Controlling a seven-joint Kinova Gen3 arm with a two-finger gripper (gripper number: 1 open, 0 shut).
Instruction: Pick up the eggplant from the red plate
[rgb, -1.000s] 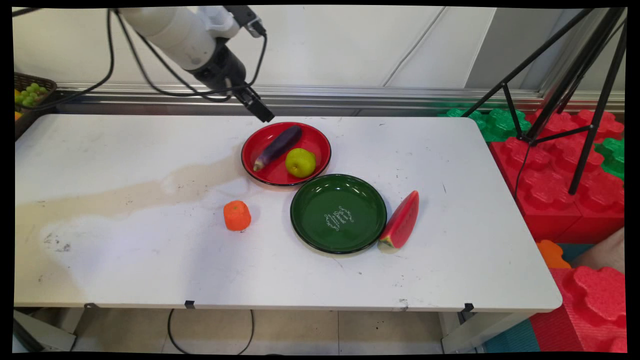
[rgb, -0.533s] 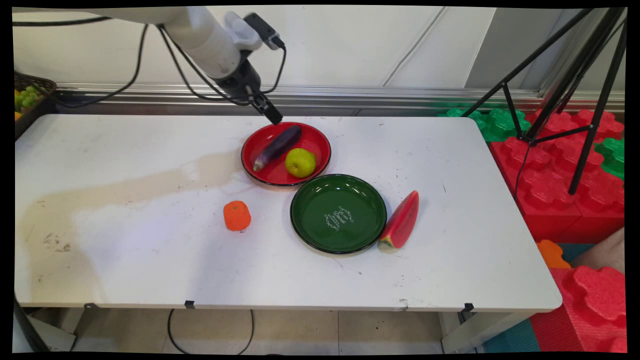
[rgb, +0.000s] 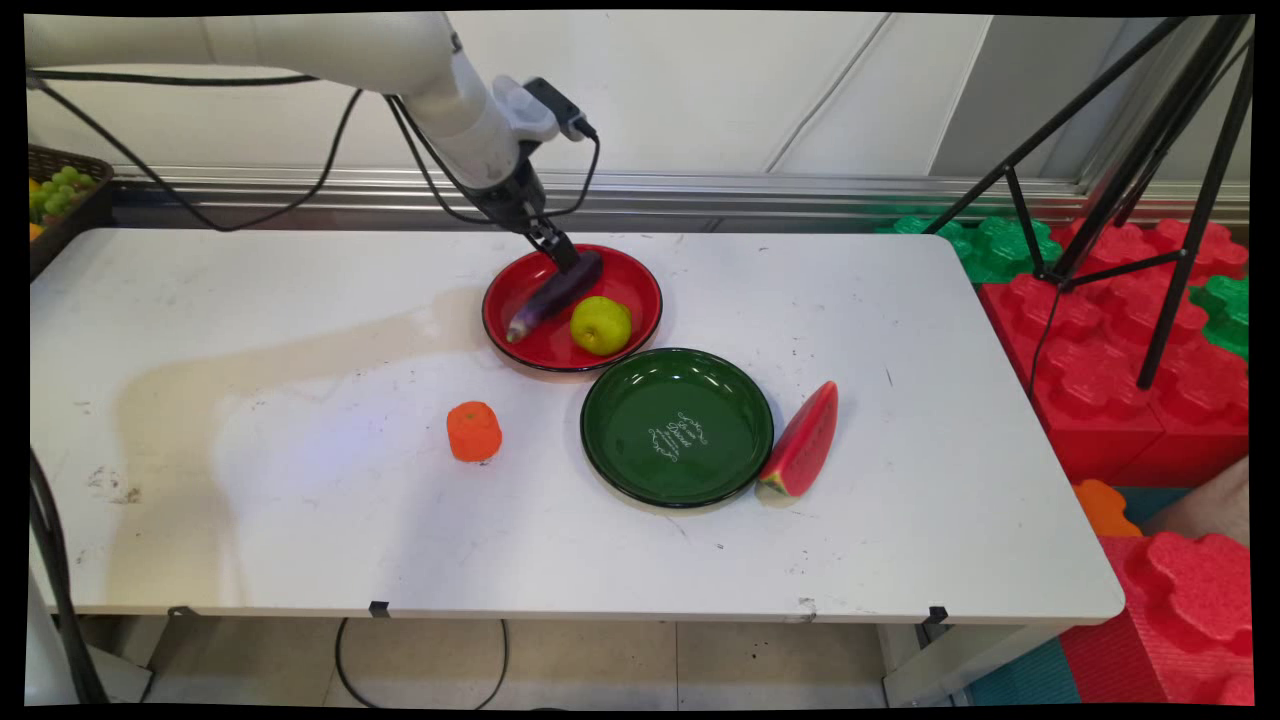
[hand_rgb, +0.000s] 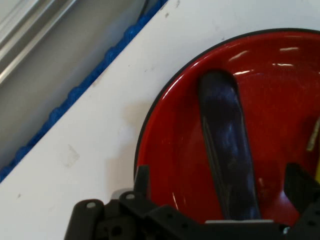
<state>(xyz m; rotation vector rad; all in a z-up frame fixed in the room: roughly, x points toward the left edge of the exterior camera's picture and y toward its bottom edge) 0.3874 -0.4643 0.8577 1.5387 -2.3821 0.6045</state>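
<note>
A dark purple eggplant (rgb: 553, 293) (hand_rgb: 227, 150) lies slantwise in the red plate (rgb: 635, 285) (hand_rgb: 170, 145), next to a yellow-green apple (rgb: 601, 325). My gripper (rgb: 567, 257) (hand_rgb: 220, 177) is low over the eggplant's far end and open. In the hand view one finger stands on each side of the eggplant, and neither touches it.
A green plate (rgb: 677, 425) sits in front of the red one, with a watermelon slice (rgb: 802, 442) against its right rim. An orange fruit (rgb: 473, 431) lies to the left. A basket of fruit (rgb: 60, 190) is at the far left; tripod legs (rgb: 1090, 200) and foam blocks (rgb: 1130, 350) are at the right.
The arm has swung right and down, from above the table's back edge to the eggplant's far end in the red plate. Nothing on the table has moved.
</note>
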